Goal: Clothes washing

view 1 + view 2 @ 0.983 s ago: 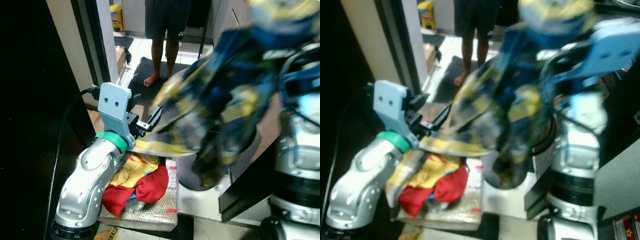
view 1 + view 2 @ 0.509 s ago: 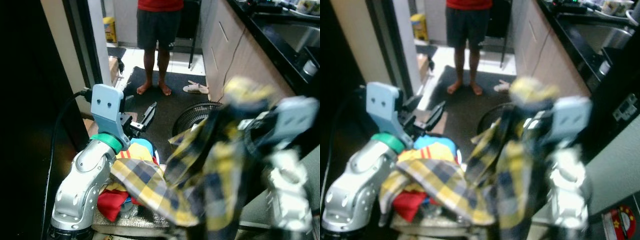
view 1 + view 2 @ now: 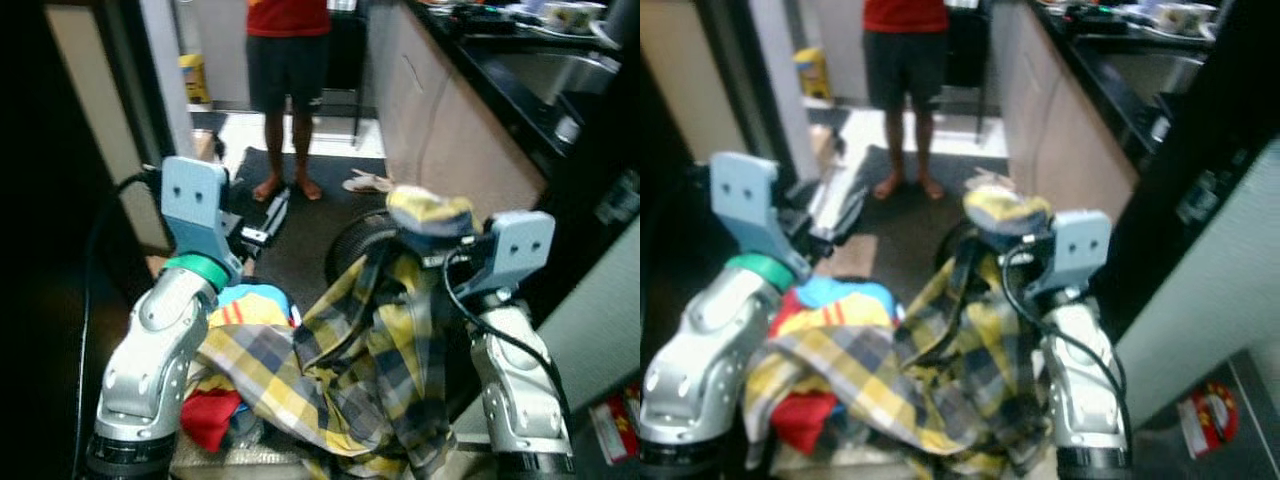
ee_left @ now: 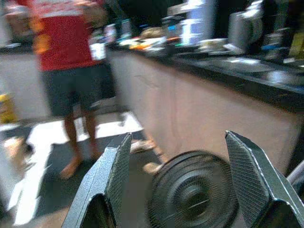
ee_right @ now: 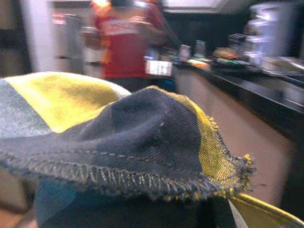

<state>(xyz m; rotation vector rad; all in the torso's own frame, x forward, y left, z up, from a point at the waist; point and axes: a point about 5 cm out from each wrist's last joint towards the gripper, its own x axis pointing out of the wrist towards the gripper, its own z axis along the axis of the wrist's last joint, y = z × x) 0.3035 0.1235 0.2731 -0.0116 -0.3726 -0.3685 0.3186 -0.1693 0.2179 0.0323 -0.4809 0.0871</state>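
- The right claw [image 3: 432, 222] is holding a yellow, grey and navy plaid cloth garment [image 3: 345, 375] up at about chest height, with a bunched fold of the fabric draping over its tip; the fingers are clamping on that fold, as the right wrist view shows frayed plaid hem [image 5: 142, 142] lying right across them.
- The rest of the plaid garment is hanging down in front of the silver right arm [image 3: 515, 375] and is spreading leftward over a heap of other laundry.
- That heap, a red cloth piece [image 3: 215, 420] with a yellow-and-red striped piece [image 3: 245, 310] and a bit of light blue fabric, is sitting just beside the left arm's silver elbow [image 3: 160, 345].
- The left claw [image 4: 178, 185] is pointing forward above the dark floor mat [image 3: 300, 250], its two black fingers [image 4: 107, 183] standing well apart with nothing between them.
- A round black floor fan [image 4: 192, 190] is standing on the floor ahead of the left claw.
- A person in a red shirt and dark shorts [image 3: 288, 70] is standing barefoot at the far edge of the mat, beside a long beige kitchen desk with a black top [image 3: 450, 110].
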